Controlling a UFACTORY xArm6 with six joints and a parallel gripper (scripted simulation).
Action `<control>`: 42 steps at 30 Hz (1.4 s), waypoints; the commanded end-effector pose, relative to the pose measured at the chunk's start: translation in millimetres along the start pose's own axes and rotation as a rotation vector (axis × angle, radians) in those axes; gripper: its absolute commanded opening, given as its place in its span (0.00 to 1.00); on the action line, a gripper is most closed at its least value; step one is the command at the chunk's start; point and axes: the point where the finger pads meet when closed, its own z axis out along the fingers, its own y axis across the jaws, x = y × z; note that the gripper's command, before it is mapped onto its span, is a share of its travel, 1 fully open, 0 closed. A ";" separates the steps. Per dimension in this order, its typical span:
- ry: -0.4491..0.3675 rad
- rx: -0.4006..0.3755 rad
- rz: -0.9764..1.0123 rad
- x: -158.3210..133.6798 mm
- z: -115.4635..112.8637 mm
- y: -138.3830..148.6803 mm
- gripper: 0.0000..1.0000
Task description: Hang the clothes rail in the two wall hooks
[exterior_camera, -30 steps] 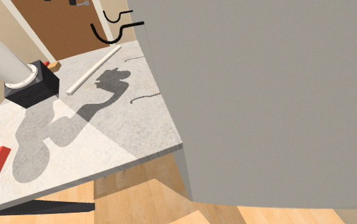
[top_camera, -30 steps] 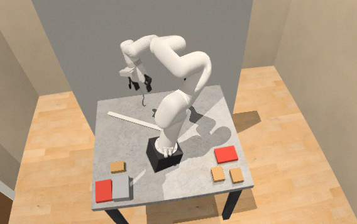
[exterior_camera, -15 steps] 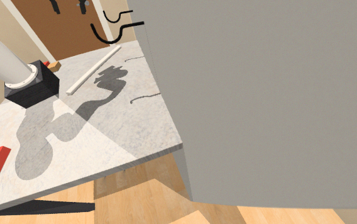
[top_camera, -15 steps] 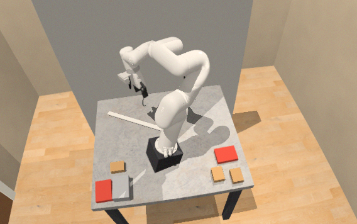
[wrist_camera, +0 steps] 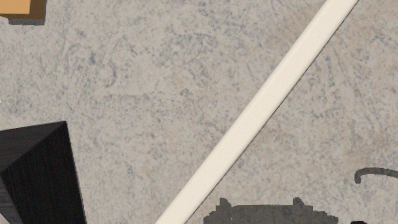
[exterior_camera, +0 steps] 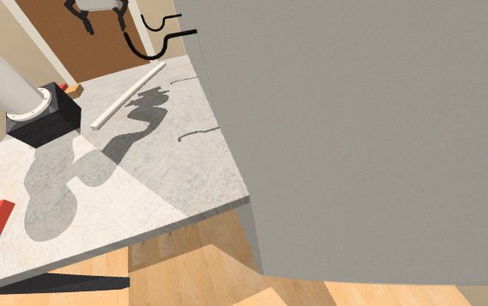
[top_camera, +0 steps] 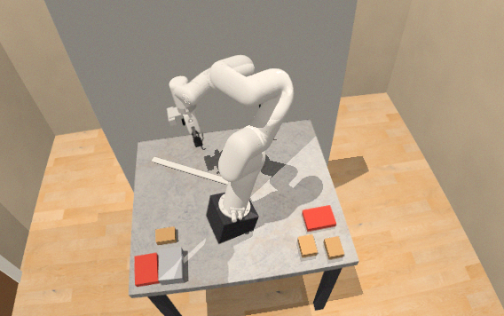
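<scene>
Grey marbled table (top_camera: 284, 262), your white arm (top_camera: 248, 146) on its black base block (top_camera: 218, 231).

The slim cream clothes rail (top_camera: 186, 169) lies flat just beyond that block, under two curved black wall hooks (exterior_camera: 146, 52). Your gripper (exterior_camera: 105, 19) hangs above it, fingers fully spread, holding nothing.

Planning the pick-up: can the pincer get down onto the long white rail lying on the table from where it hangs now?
Probably yes. The open, empty pincer hangs above the marble table, and the long white rail lies flat and uncovered, with only shadows beside it.
</scene>
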 end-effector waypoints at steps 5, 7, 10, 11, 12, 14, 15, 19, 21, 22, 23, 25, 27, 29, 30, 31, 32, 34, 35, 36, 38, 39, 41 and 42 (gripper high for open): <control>0.034 -0.067 0.273 15.0 22.3 4.2 1.00; 0.043 -0.073 0.315 17.8 26.4 4.0 1.00; 0.059 -0.082 0.387 22.0 32.6 3.3 1.00; 0.067 -0.085 0.420 23.4 34.6 3.0 1.00; 0.075 -0.088 0.452 26.3 38.6 2.2 1.00; 0.083 -0.090 0.484 27.7 40.5 1.8 1.00; 0.083 -0.090 0.484 27.7 40.5 1.8 1.00; 0.119 -0.096 0.612 33.9 48.8 -0.7 1.00; 0.127 -0.097 0.640 35.9 51.3 -1.6 1.00; 0.127 -0.097 0.640 36.2 51.8 -1.8 1.00; 0.127 -0.097 0.640 36.2 51.8 -1.8 1.00; 0.127 -0.097 0.640 36.2 51.8 -1.8 1.00; 0.127 -0.097 0.640 36.2 51.8 -1.8 1.00; 0.127 -0.097 0.640 36.2 51.8 -1.8 1.00; 0.127 -0.097 0.640 36.2 51.8 -1.8 1.00; 0.127 -0.097 0.640 36.2 51.8 -1.8 1.00; 0.127 -0.097 0.640 36.2 51.8 -1.8 1.00; 0.127 -0.097 0.640 36.2 51.8 -1.8 1.00; 0.127 -0.097 0.640 36.2 51.8 -1.8 1.00; 0.127 -0.097 0.640 36.1 50.3 -1.9 1.00; 0.127 -0.097 0.640 35.8 46.9 -2.4 1.00; 0.127 -0.097 0.640 35.8 46.9 -2.4 1.00; 0.127 -0.097 0.640 35.8 46.9 -2.4 1.00; 0.127 -0.097 0.640 35.8 46.9 -2.4 1.00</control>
